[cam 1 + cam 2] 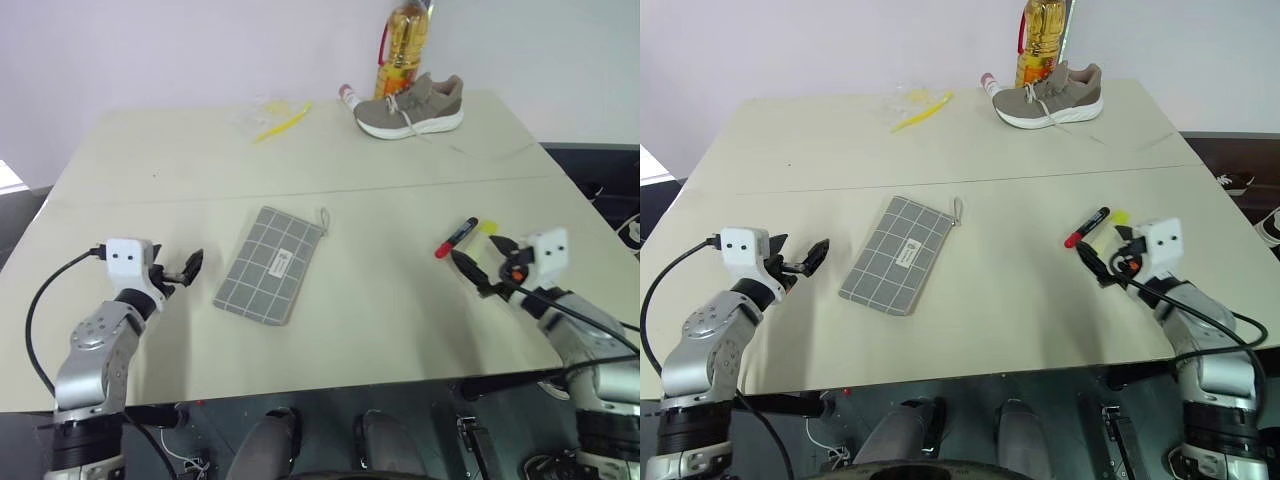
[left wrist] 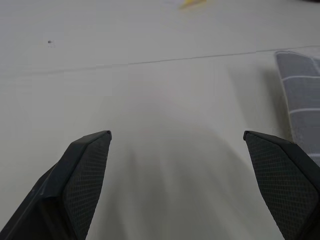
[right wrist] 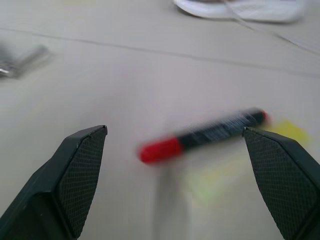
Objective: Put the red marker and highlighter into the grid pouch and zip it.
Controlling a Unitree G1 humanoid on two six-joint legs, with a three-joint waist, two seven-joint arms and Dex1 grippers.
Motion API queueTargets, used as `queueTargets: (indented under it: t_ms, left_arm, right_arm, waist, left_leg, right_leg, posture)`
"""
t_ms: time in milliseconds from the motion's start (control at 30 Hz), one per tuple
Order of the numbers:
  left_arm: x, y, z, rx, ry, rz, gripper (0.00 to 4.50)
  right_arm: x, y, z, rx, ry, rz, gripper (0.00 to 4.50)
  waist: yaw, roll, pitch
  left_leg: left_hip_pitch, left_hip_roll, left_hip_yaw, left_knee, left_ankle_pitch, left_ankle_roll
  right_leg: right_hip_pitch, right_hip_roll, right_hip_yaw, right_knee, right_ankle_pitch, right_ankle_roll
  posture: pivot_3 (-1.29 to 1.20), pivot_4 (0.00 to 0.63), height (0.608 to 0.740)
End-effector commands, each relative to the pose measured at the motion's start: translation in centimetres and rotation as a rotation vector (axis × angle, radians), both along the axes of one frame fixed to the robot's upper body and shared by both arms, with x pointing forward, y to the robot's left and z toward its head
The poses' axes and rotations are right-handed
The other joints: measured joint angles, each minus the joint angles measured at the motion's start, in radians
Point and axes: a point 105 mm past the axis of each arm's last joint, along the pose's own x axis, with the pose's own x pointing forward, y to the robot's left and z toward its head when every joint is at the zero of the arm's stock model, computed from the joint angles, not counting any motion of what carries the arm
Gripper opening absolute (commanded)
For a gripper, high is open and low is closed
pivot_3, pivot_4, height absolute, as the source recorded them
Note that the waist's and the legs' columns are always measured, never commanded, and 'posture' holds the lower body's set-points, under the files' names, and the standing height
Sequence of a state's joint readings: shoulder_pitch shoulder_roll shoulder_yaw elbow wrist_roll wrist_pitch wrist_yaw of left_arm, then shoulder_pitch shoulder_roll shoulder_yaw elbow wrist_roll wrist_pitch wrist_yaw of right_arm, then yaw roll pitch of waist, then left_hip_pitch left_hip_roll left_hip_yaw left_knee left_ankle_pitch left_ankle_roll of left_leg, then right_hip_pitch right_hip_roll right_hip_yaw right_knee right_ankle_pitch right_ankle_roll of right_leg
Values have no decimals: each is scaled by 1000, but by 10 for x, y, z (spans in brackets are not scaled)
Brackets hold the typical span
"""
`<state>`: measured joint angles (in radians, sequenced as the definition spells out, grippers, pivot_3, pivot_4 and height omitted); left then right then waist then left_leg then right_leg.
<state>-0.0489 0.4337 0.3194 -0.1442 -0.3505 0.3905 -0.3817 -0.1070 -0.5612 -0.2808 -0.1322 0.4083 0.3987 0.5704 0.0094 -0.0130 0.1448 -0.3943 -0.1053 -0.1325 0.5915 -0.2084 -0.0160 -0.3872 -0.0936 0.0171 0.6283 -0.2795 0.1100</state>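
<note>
The grey grid pouch [image 1: 268,265] lies flat at the table's middle, its zipper cord [image 1: 324,216] at the far corner. The red marker [image 1: 456,237], red at one end and black along the body, lies to its right. The pale-yellow highlighter [image 1: 487,228] rests just right of the marker. My right gripper [image 1: 482,264] hovers open just short of the marker, which lies across the gap between its fingers in the right wrist view [image 3: 202,136]. My left gripper [image 1: 185,268] stands open and empty left of the pouch, whose edge [image 2: 302,100] is in the left wrist view.
At the table's far side stand a beige shoe [image 1: 410,105] and an oil bottle [image 1: 402,45], with a white red-capped tube [image 1: 348,95] beside them. A thin yellow strip [image 1: 280,122] lies far left of the shoe. The table's front edge [image 1: 330,388] is near.
</note>
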Motion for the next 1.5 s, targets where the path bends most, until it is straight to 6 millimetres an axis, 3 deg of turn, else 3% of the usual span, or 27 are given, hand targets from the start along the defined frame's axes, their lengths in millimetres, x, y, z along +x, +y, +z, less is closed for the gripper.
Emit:
queueTargets:
  t_ms: [33,133,233,467,667,867,1167,1500]
  left_arm:
    - [-10,-4,20,77,-83,-44,4462]
    - [-24,-6,24,99,-110,-81,4462]
    - [-47,-17,29,76,-115,-180,4500]
    - [-71,-41,15,282,-60,-336,4500]
    - [-81,-61,-5,468,-18,-460,4500]
    - [-73,-75,-13,588,-59,-475,4500]
    - [-63,-96,-20,775,-137,-530,4500]
    - [-39,-109,-23,949,-206,-510,4500]
  right_arm:
    - [9,43,24,15,-75,127,4500]
    - [16,68,30,29,-94,204,4500]
    - [29,104,37,64,-103,322,3685]
    - [53,162,16,-30,-31,440,116]
    - [74,209,3,-98,19,443,40]
    - [80,233,-24,-197,118,446,40]
    - [78,235,-47,-233,244,399,40]
    - [77,237,-46,-218,245,387,40]
  waist:
    - [1,0,0]
    - [4,0,0]
    - [1,1,1]
    - [4,1,1]
    - [-3,3,2]
    - [0,4,2]
    - [-16,4,1]
    - [-22,4,1]
  left_leg:
    - [0,0,0,0,0,0]
    - [-1,0,0,0,0,0]
    - [-1,0,0,0,-1,1]
    - [-2,0,0,-1,-1,1]
    - [-1,0,0,-2,-1,1]
    - [0,0,0,-5,-1,1]
    - [3,0,-1,-9,-1,1]
    - [4,0,-1,-8,0,-1]
  right_leg:
    - [0,0,0,0,0,0]
    - [-1,0,0,-1,0,0]
    - [-2,0,0,-5,0,-1]
    - [-2,0,-1,-9,0,-2]
    - [-3,0,0,-8,0,-3]
    - [-4,1,0,-8,1,-2]
    - [-5,2,1,-4,3,0]
    - [-6,3,1,0,3,1]
  posture:
    - [0,150,740]
    - [0,150,740]
    - [0,150,740]
    - [0,150,740]
    - [0,150,740]
    - [0,150,740]
    - [0,150,740]
    - [0,150,740]
